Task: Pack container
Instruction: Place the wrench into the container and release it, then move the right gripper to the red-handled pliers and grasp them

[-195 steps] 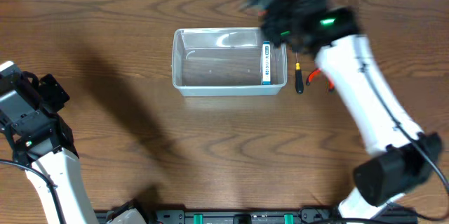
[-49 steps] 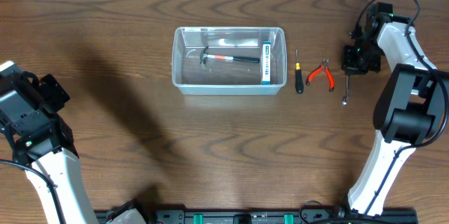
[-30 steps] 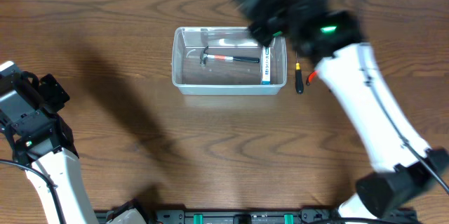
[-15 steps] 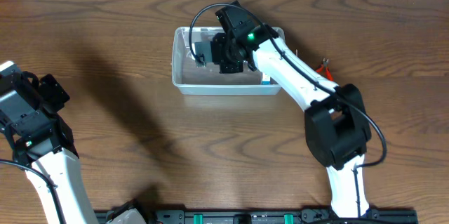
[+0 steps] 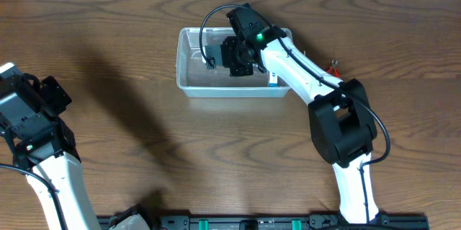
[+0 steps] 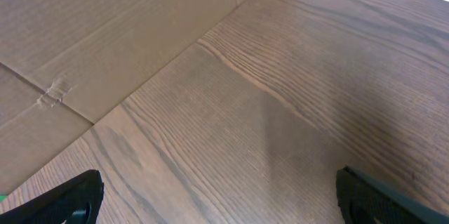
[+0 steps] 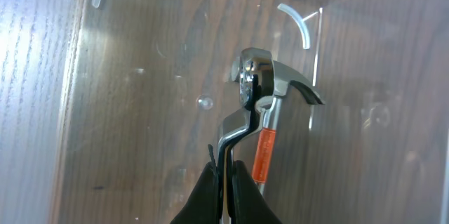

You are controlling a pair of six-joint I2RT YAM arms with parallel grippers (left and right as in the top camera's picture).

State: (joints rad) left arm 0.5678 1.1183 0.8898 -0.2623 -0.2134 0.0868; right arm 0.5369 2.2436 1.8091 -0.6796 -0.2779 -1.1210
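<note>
- Container (image 5: 216, 91): clear bin on the table (image 5: 216, 165), at the far middle of the overhead view, long side running left to right.
- Right gripper (image 5: 231, 58): reaches down inside the container, over its middle. The arm comes in across the bin's right-hand rim.
- Right jaws, wrist view: pinched together on a slim silver tool (image 7: 236, 128). The tool's bent shank runs up out of the fingers (image 7: 203, 189).
- Far end of the silver tool lies at the head of a hammer (image 7: 264, 148), overlapping it; cannot tell if they touch.
- Hammer: on the container floor, orange band on the handle, polished head with the claw toward the right of the wrist view. Handle passes just beside the right fingers.
- Blue-and-white box (image 5: 273, 80): inside the container against its right end wall, mostly hidden by the arm.
- Red-handled pliers (image 5: 333, 64): on the table outside the bin, right of it; only a sliver shows past the arm.
- Left gripper (image 6: 223, 197): jaws spread wide, nothing between them, bare table below. Cardboard (image 6: 105, 34) beyond the table edge.
- Left arm is at the near left, well apart from the container.
</note>
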